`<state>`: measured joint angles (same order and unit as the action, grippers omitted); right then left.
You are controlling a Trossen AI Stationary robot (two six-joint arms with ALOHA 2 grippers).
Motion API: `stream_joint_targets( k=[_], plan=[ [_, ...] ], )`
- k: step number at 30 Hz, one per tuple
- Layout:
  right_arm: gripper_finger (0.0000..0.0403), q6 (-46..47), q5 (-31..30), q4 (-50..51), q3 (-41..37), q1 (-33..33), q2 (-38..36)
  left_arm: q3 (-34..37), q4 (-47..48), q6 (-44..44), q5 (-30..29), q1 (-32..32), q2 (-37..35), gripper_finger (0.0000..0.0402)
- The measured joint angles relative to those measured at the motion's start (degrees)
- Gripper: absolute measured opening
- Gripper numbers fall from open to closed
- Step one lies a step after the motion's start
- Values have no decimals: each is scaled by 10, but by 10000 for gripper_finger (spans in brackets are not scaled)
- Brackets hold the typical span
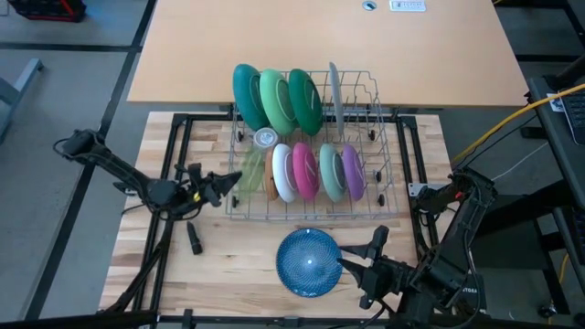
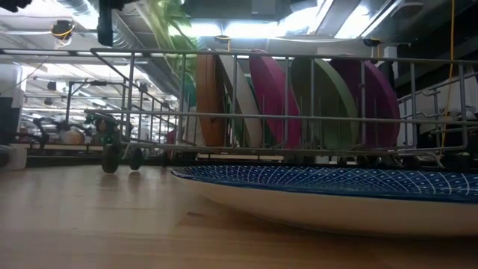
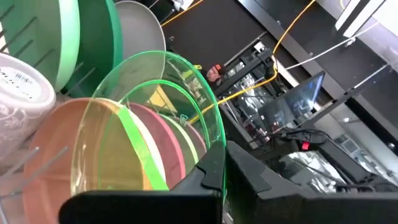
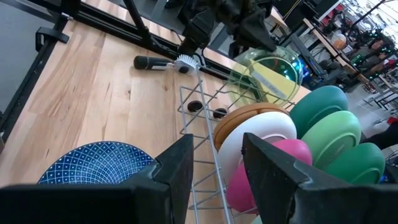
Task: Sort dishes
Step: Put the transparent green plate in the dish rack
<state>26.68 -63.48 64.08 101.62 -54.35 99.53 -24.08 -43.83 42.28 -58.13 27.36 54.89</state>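
A wire dish rack (image 1: 311, 151) holds teal, green and dark green plates (image 1: 274, 99) and a grey one (image 1: 335, 91) on edge in its far row. Tan, white, pink, pale green and purple dishes (image 1: 311, 172) stand on edge in its near row. My left gripper (image 1: 228, 181) is shut on a clear pale green bowl (image 1: 250, 172) at the rack's left end, beside the tan dish (image 3: 56, 162). A blue patterned plate (image 1: 309, 262) lies flat on the table in front of the rack. My right gripper (image 1: 361, 270) hangs open just right of it, nothing between its fingers (image 4: 180, 168). My left gripper pinches the clear bowl's rim (image 3: 214, 158) between its two fingers. It comes about level from the table's left side. The bowl stands on edge, its hollow away from the rack's other dishes. Whether it touches the rack I cannot tell.
A dish brush (image 1: 195, 239) lies on the table left of the blue plate. A small white cup (image 1: 265, 138) sits in the rack between the two rows. Black frame bars (image 1: 183, 137) run along the table's sides. Bare wood lies in front of the rack at the left.
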Motion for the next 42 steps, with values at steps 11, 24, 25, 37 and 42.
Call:
stream_joint_targets(
  k=[11, 24, 25, 37, 42],
  plan=[
    [144, 5, 0, 0, 0, 0, 0, 0, -1, 61, 39, -41, 29, 0],
    [144, 7, 16, -1, 0, 0, 0, 0, 0, 83, 40, -62, 72, 0],
    [144, 9, 16, -1, 0, 0, 0, 0, 1, 83, 40, -64, 72, 0],
    [144, 21, 22, 0, 0, 0, 0, 0, 7, 67, 3, -63, 71, 0],
    [144, 33, 23, 0, 0, 0, 0, 0, 12, 69, -5, -63, 71, 0]
  ],
)
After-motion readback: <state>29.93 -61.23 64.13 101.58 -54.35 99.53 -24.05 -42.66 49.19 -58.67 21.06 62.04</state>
